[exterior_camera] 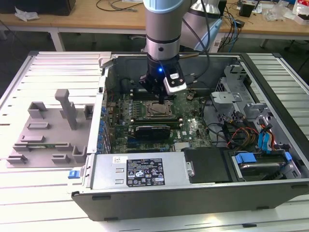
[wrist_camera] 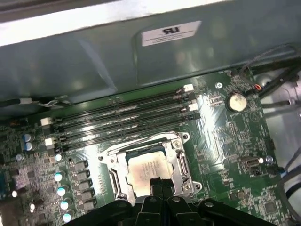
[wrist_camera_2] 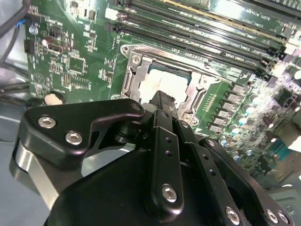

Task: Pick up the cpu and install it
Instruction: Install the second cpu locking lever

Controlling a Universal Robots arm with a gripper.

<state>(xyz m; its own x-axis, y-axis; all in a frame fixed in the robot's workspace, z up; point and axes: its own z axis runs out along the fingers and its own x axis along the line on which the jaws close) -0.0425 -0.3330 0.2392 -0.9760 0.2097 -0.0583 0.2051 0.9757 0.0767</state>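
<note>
Cpu (wrist_camera: 149, 168) seated in socket frame (wrist_camera: 181, 162) at frame centre, end effector (wrist_camera: 157, 184) just above it, fingers clenched together, grasping nothing, green motherboard (wrist_camera: 225, 136) around.

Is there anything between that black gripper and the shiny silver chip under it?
Nothing shows between them. In both wrist views the gripper hangs just over the cpu, which lies in its socket frame.

Even bright overhead light in the exterior view, dim shadow deep inside the computer case (exterior_camera: 203, 193), blue glow on the arm's wrist (exterior_camera: 160, 70), white glare on the case wall (wrist_camera: 94, 19) in the first wrist view, gripper body (wrist_camera_2: 155, 188) near and soft, board edges blurred
</note>
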